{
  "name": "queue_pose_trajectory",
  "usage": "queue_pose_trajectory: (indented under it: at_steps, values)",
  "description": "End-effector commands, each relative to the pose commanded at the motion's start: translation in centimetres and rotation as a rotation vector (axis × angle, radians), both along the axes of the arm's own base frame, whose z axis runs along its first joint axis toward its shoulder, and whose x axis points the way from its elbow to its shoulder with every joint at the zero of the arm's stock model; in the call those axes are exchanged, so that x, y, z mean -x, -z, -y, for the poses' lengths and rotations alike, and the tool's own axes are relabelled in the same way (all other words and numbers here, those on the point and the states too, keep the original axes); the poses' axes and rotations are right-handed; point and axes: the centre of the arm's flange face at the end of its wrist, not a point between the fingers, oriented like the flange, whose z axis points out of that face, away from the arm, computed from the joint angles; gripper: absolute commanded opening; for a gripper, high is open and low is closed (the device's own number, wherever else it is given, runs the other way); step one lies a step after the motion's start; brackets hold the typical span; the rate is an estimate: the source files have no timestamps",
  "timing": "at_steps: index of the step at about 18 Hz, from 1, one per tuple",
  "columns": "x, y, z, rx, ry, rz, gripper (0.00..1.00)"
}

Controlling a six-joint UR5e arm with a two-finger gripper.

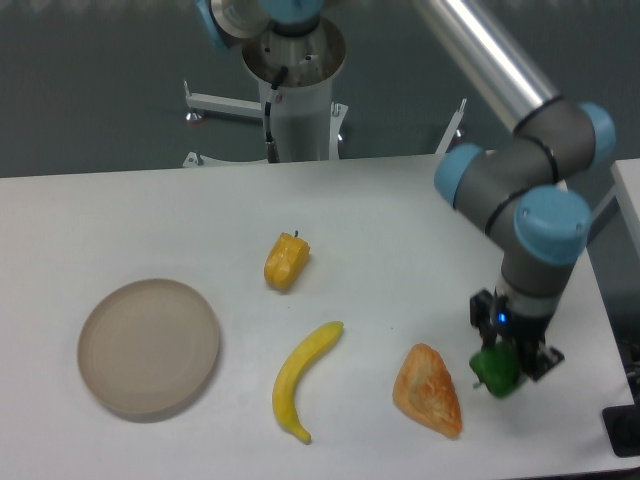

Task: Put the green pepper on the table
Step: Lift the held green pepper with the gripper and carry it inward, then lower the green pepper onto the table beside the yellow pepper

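The white surface (400, 220) carries a round beige plate (149, 347) near its left edge, a banana (302, 378) and a toasted pastry (429, 389) toward the front, and a yellow pepper (286, 261) mid-surface. By the front right corner, the hand (505, 362) grips the green pepper (496, 371), small, glossy and dark, between its fingers, just right of the pastry.

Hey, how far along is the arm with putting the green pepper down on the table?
Done: the gripper has the small glossy dark-green pepper between its fingers. In hand: it holds the pepper over the white tabletop, right of the orange wedge-shaped pastry. Left: lowering if needed, opening, backing away. Contact with the table is unclear.
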Motion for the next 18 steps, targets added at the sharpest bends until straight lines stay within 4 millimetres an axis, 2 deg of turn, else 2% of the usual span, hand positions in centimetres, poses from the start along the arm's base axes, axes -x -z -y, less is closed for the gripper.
queue_pose_trajectory:
  at_steps: [4,6,8,11,14,18]
  values:
    - [-2.5,0.5,4.9,0.032,0.026,0.043,0.33]
    - [-4.3,1.6,6.5,0.025,0.025,0.091,0.33]
    - [-4.7,2.4,8.6,0.0,0.005,0.142,0.33]
    - [-6.3,3.8,10.5,-0.044,-0.016,0.227,0.33]
    - [-7.7,4.9,11.5,-0.032,-0.033,0.255,0.33]
    - [-9.2,6.1,11.2,-0.05,-0.025,0.286,0.33]
